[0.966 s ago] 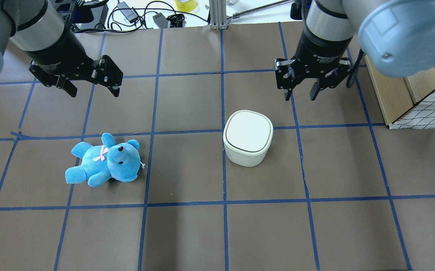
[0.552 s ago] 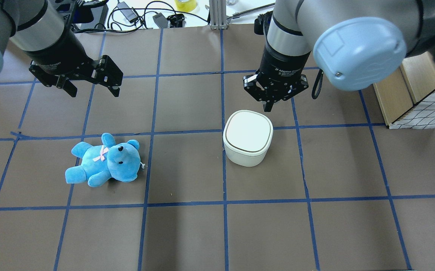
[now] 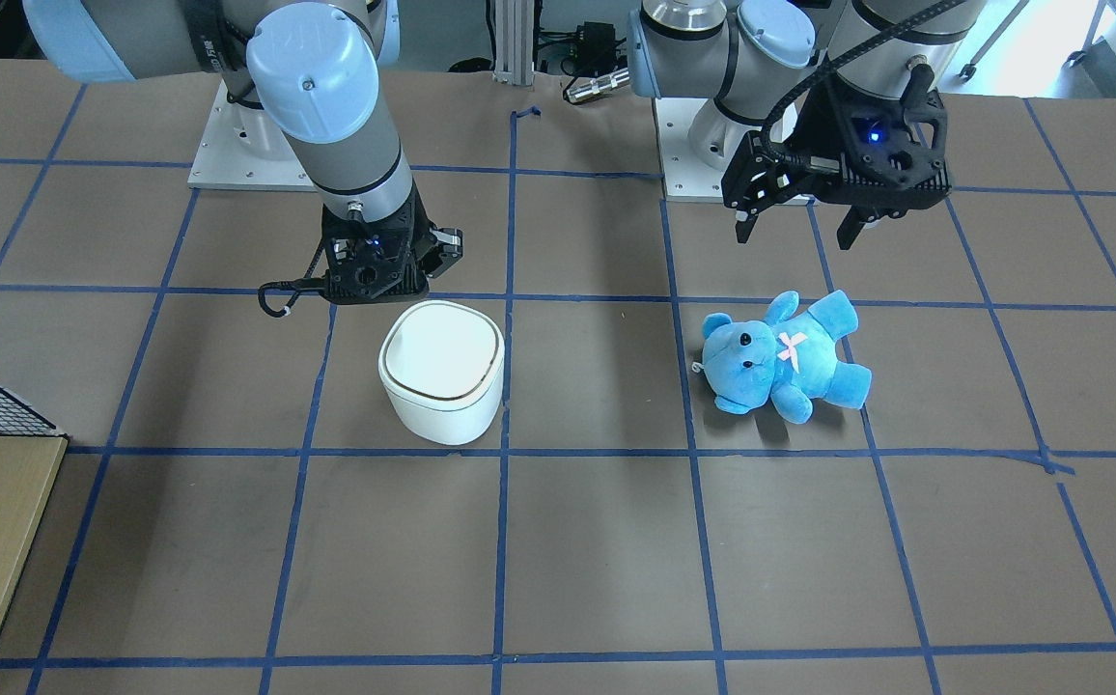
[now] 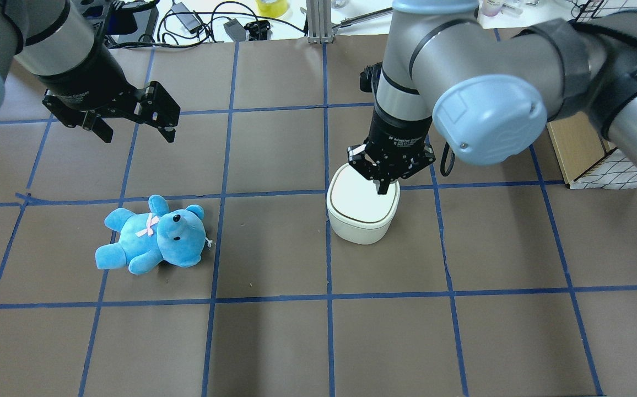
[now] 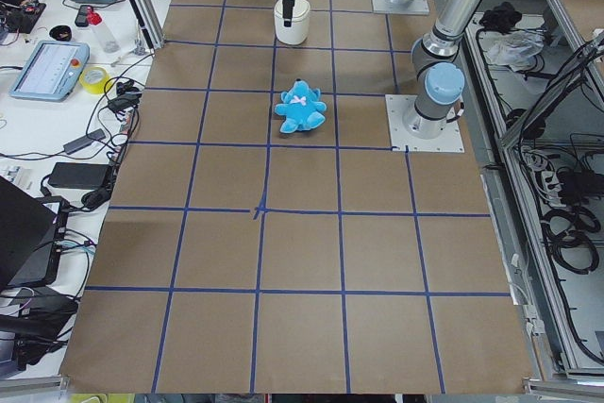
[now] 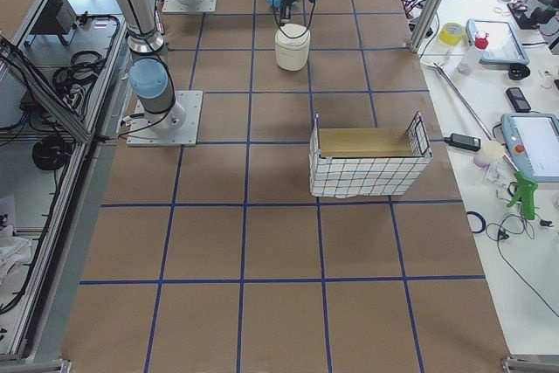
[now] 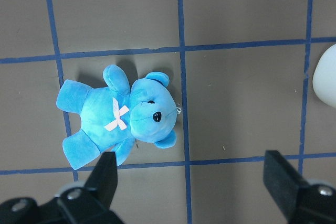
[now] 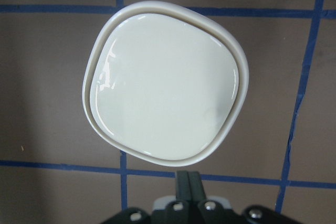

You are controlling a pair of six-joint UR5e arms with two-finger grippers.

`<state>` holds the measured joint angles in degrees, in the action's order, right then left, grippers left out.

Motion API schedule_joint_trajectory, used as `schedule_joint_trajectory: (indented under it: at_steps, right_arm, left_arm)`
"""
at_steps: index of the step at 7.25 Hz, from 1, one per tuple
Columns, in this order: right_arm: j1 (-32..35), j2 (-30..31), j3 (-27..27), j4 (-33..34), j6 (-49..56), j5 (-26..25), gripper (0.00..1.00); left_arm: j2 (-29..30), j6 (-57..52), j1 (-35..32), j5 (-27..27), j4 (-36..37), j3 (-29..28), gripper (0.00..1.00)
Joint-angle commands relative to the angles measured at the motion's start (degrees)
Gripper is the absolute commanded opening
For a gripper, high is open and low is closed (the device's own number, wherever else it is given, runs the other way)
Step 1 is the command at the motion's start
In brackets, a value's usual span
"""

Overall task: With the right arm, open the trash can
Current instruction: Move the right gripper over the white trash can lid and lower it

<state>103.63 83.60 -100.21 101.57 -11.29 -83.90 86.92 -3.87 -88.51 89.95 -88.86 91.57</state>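
The white trash can (image 4: 361,215) stands mid-table with its flat lid closed; it also shows in the front view (image 3: 442,372) and fills the right wrist view (image 8: 165,85). My right gripper (image 4: 384,184) is shut and empty, pointing down over the lid's far edge. In the right wrist view its closed fingertips (image 8: 188,184) sit just outside the rim. I cannot tell whether they touch it. My left gripper (image 4: 138,135) is open and empty, hovering beyond the blue plush bear (image 4: 153,237), as the left wrist view (image 7: 194,187) shows.
A wood-and-wire-mesh box (image 4: 616,160) stands at the table's right edge. Cables and small gear (image 4: 197,22) lie along the far edge. The bear (image 3: 780,357) lies one grid square from the can.
My right arm swung in from the right toward the can and lowered. Its gripper went from open to shut and now sits over the lid's far edge. The left arm has not moved.
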Motion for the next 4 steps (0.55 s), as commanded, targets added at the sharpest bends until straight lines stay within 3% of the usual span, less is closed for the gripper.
schedule_joint_trajectory:
  at_steps: [1,4]
  right_arm:
    - [0.0,-0.1,-0.9,8.0,-1.7,-0.7,0.0]
    - [-0.4,-1.9,-1.2,13.6,-1.8,-2.2,0.0]
  left_arm:
    - [0.0,0.0,0.0,0.0,0.0,0.0,1.0]
    - [0.0,0.0,0.0,0.1,0.0,0.0,1.0]
